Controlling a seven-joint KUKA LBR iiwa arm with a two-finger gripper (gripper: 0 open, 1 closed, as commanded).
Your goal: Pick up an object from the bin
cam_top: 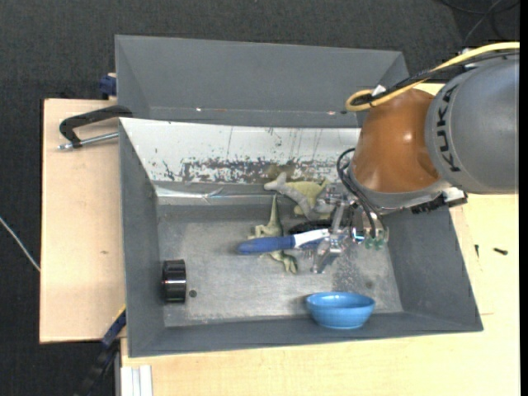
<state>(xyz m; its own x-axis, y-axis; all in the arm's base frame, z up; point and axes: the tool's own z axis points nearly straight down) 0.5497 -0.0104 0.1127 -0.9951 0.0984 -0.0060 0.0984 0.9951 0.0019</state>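
1. The tool (332, 246) is seen low in the grey bin (140, 221), right of its middle, at the white end of a blue-and-white toothbrush (276, 242).
2. Whether the tool is open or closed cannot be told.
3. The toothbrush is laid beside a pale green toy figure (290, 192).
4. A blue bowl (340, 310) is set at the front wall, and a black cylinder (173, 280) at the front left.

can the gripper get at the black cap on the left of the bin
Probably yes: the black cap stands alone on bare floor, nothing on it, though close to the left wall of the bin.
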